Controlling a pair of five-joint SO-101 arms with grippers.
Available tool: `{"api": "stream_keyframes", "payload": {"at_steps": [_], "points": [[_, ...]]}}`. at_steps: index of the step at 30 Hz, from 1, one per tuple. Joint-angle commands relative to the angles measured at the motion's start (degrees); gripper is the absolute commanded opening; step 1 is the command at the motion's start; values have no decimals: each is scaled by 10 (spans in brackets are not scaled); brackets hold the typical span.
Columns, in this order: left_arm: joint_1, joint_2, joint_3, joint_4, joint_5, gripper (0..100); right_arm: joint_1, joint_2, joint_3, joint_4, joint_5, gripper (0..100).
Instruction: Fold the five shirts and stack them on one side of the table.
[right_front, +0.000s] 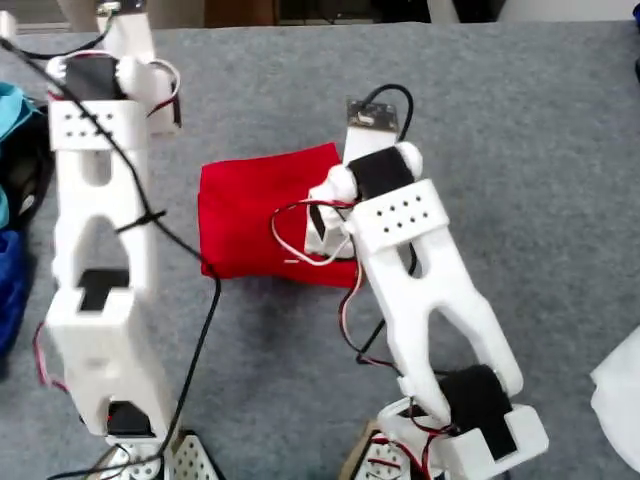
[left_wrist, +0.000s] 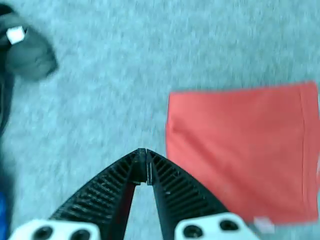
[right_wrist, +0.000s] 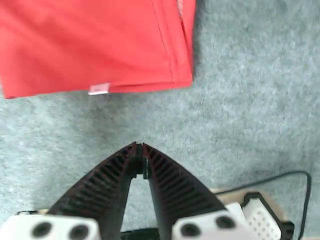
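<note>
While both claws are pinched together on nothing, you have the folded red shirt (right_front: 250, 215) lying flat on the grey table (right_front: 520, 150). Your right claw (right_wrist: 138, 152) has it just past its tips, not touching. Your left claw (left_wrist: 142, 160) has it off toward the right arm's side. The wrist views give you its white tag (right_wrist: 98, 89). The high view adds teal cloth (right_front: 12, 105) outside the left arm and white cloth (right_front: 620, 400) outside the right.

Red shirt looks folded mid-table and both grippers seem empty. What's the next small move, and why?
Probably open the right gripper and lower it onto the near edge of the red shirt. The shirt lies folded flat mid-table, not at a side, and that gripper hangs shut and empty just short of that edge.
</note>
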Motion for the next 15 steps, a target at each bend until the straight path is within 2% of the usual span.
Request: {"api": "stream_keyframes", "payload": {"at_steps": [1, 9, 11, 15], "points": [[-7, -204, 182, 7, -11, 19, -7, -22, 22, -18, -25, 9], [-8, -531, 438, 6, -13, 19, 15, -17, 48, -55, -74, 23], [-8, -589, 469, 6, -22, 19, 21, -17, 83, -81, -77, 90], [-9, -659, 508, 6, -4, 19, 22, -17, 157, -140, -109, 292]]}}
